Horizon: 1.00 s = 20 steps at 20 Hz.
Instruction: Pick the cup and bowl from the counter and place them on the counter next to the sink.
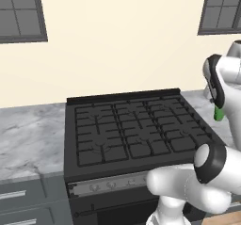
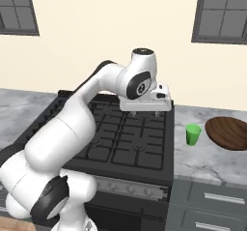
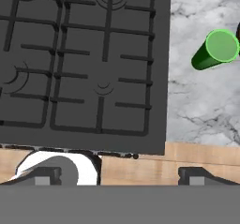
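Note:
The green cup (image 2: 193, 134) stands upright on the marble counter (image 2: 205, 162) just right of the stove; the hand view has the cup (image 3: 215, 49) at its upper right. A sliver of the cup (image 1: 218, 114) peeks from behind the arm in the left base view. Right of the cup lies the wide dark wooden bowl (image 2: 229, 132), apart from it. My gripper (image 2: 144, 113) hangs open and empty above the stove's right half, to the left of the cup. Its fingertips (image 3: 44, 176) sit far apart. The sink is out of view.
The black gas stove (image 2: 123, 140) with raised grates lies under the hand; in the left base view the stove (image 1: 132, 125) has more marble counter (image 1: 28, 139) to its left. Grey drawers (image 2: 212, 198) run below the counter. A cream wall stands behind.

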Available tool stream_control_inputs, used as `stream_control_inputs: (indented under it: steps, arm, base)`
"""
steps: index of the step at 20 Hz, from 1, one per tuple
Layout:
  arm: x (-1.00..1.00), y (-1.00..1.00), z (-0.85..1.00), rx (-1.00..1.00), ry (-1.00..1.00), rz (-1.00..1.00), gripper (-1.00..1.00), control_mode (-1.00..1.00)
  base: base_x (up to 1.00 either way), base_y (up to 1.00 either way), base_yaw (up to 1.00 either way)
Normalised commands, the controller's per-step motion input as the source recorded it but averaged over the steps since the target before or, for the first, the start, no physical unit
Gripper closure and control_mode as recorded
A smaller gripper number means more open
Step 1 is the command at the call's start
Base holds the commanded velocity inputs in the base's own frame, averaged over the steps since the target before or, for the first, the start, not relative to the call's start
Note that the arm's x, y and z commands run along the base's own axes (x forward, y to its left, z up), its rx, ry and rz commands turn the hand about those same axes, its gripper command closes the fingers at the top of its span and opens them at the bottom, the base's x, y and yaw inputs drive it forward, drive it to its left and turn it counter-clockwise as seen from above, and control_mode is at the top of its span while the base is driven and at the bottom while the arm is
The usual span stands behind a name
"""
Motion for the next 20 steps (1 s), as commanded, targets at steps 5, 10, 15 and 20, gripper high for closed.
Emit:
stream_control_inputs:
  steps: [5,10,15,20]
  arm:
    - [0.00,-0.30,0.00,0.00,0.12,-0.15,-1.00,-1.00]
    - [0.03,-0.21,-0.06,-0.01,0.12,-0.10,-1.00,-1.00]
    - [0.16,-0.16,-0.13,0.00,0.07,-0.05,-1.00,-1.00]
    - [0.56,-0.17,-0.21,-0.01,0.07,0.00,-1.00,-1.00]
  base:
    - [0.00,0.00,0.00]
    - [0.00,0.00,0.00]
    - [0.00,0.00,0.00]
    - [0.00,0.00,0.00]
